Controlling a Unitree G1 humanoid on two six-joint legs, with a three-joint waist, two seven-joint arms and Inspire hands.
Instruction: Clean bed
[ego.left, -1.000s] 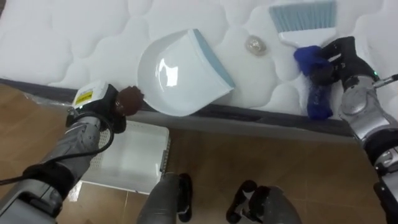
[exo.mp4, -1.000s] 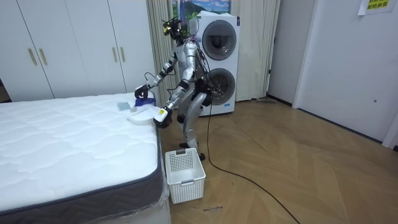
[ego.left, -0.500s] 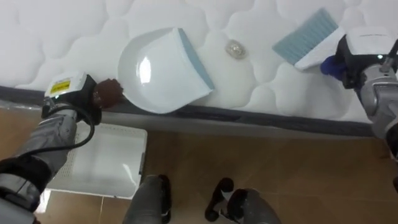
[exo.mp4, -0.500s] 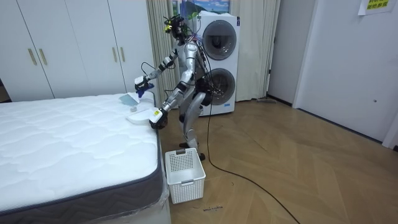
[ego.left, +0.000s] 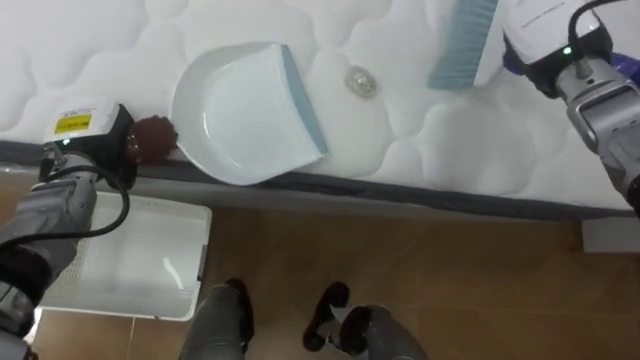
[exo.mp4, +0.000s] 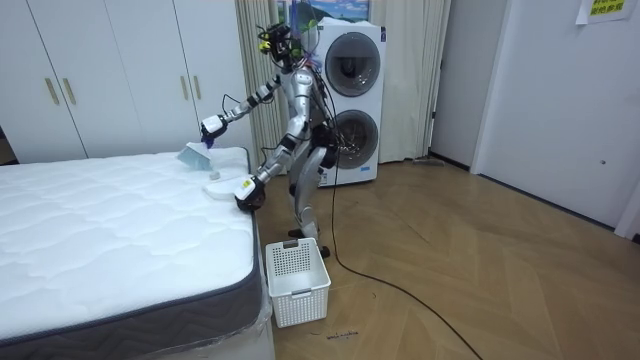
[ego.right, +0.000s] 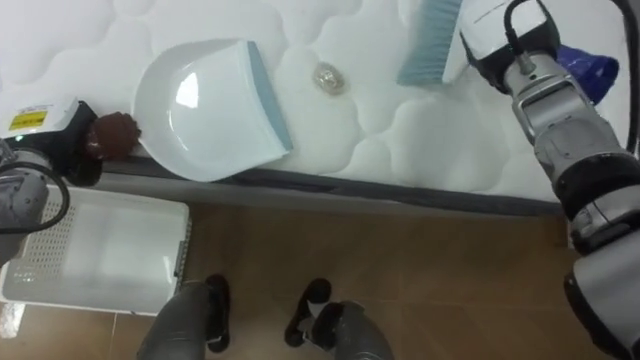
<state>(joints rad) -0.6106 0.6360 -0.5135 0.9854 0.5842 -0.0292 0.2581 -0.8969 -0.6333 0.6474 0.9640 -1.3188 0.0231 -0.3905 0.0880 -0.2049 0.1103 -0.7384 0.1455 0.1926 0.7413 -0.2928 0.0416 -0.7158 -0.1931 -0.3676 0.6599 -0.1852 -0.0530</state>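
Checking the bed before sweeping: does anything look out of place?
Yes: a small crumpled clear scrap lies loose on the white quilted mattress, between the white plastic dustpan and the pale blue brush.

Quilted wht bed (ego.left: 400, 140); wht dustpan (ego.left: 235, 110); blue brush (ego.left: 460, 45)
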